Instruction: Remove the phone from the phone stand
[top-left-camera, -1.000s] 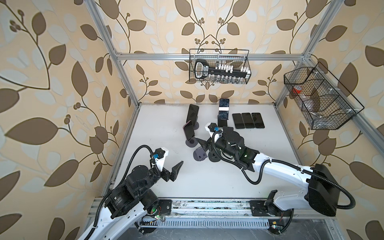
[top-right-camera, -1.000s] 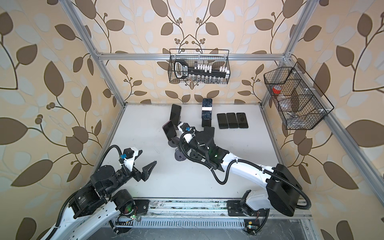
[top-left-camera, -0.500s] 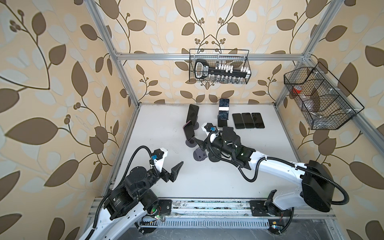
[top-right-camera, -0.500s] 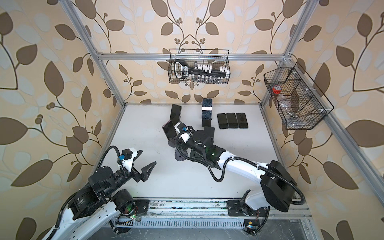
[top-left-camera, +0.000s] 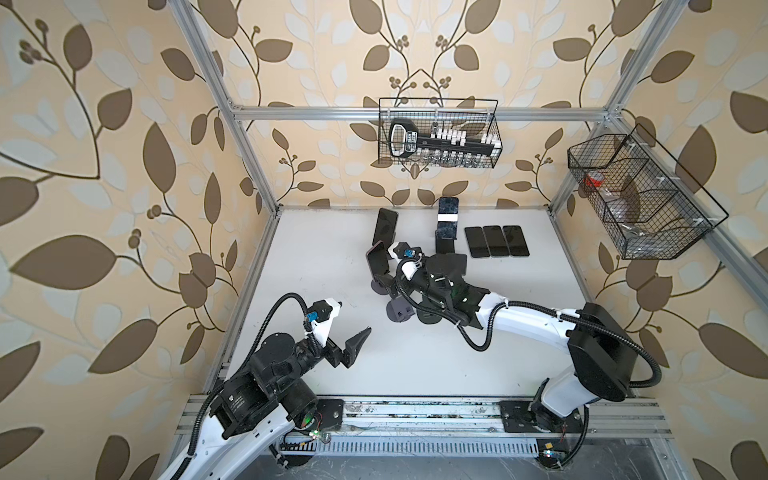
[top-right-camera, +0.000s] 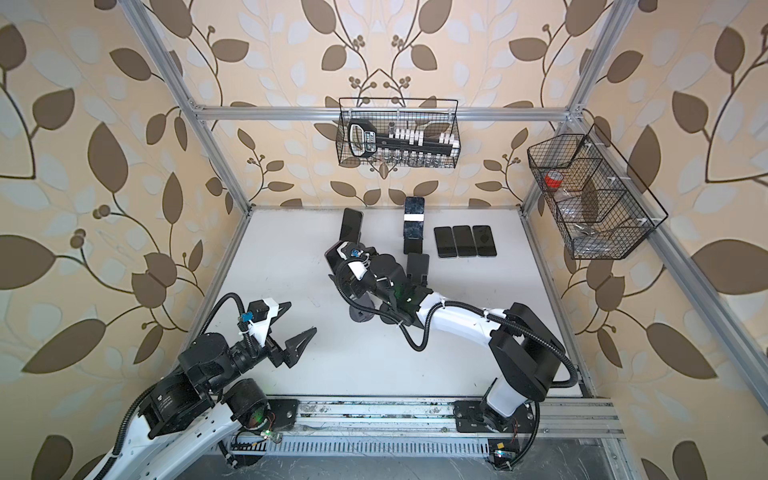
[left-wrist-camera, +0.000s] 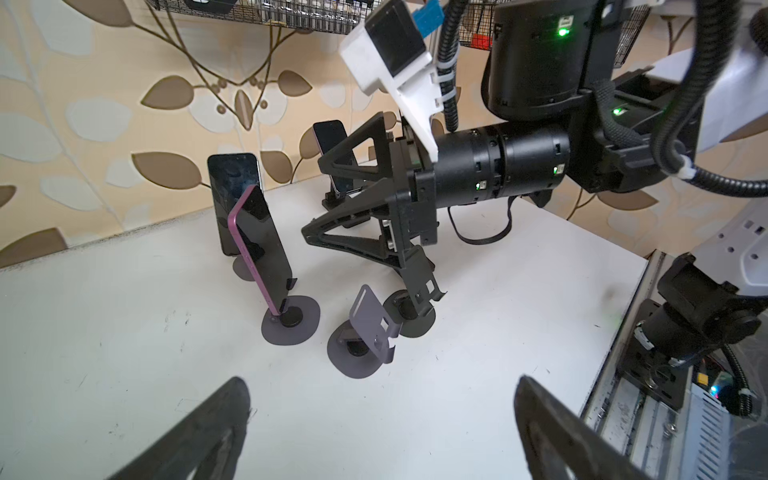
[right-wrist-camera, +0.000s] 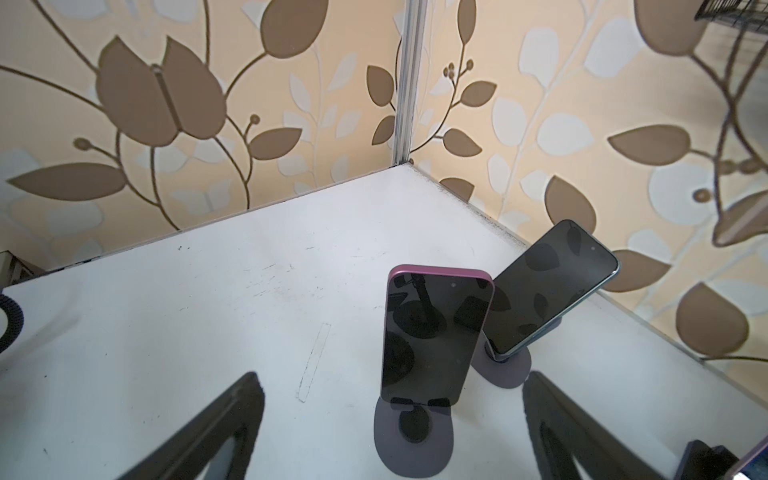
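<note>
I am working on the phone (right-wrist-camera: 432, 336) with the purple edge. It sits in its phone stand (right-wrist-camera: 411, 446), leaning back, with its bottom edge in the little lip. In both top views it is just below the middle of the frame, a bit to the left. My right gripper (left-wrist-camera: 312, 195) has its two fingers spread wide, with nothing in them. From the left wrist camera I see it hang just beside the phone, on the screen side, not touching it. The right wrist camera looks right at the dark screen. So I think I am at the reaching step: lined up, but no grab yet. Next I think I must move the gripper forward until one finger is on each long side of the phone. Then I press them together and lift the phone up and out of the lip. I should go slow, since the stand looks light and may tip or slide. Another phone (right-wrist-camera: 548, 291) on its own stand is close behind, and an empty stand (left-wrist-camera: 368, 322) is near my gripper, so I must not bump them. My left gripper (top-right-camera: 294, 322) is spread wide too, holding nothing. It is low on the left of the frame, well apart from the phones.
</note>
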